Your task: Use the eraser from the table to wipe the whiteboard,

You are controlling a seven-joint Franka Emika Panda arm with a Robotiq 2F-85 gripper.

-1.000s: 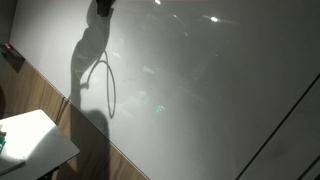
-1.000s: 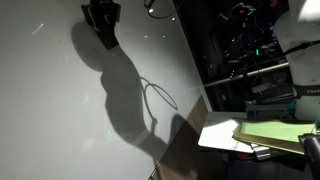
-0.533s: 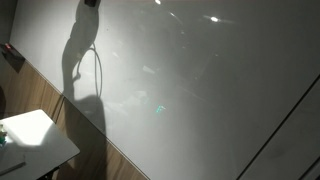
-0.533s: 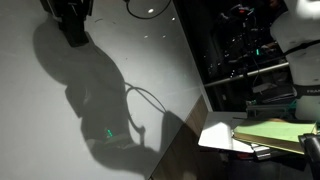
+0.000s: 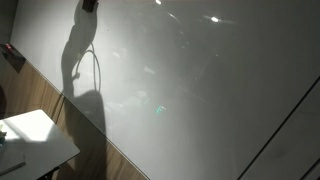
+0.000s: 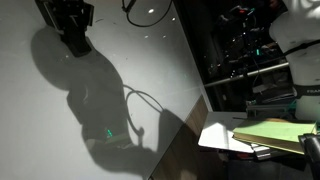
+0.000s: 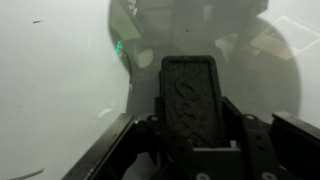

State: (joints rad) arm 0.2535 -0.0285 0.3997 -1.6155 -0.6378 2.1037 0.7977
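Note:
The whiteboard (image 5: pixel 200 90) is a large glossy pale board that fills much of both exterior views (image 6: pixel 60 130) and reflects ceiling lights. My gripper (image 6: pixel 72 38) is high on the board, near its top edge, and also shows in an exterior view (image 5: pixel 90 5). In the wrist view the gripper (image 7: pixel 190 130) is shut on the dark eraser (image 7: pixel 190 95), which stands flat-faced between the fingers, close to the board (image 7: pixel 50 80). The arm's shadow and cable fall on the board. The white table (image 5: pixel 35 135) sits low at the left.
A wood-grain panel (image 5: pixel 40 95) runs below the board. A small green item (image 5: pixel 2 142) lies on the table's left end. The same white tabletop (image 6: pixel 225 135) holds a thick yellow-green book (image 6: pixel 275 132). Dark shelving and equipment (image 6: pixel 250 50) stand behind.
Over the last second my gripper with the eraser moved sideways across the board. In the last half second it barely moved.

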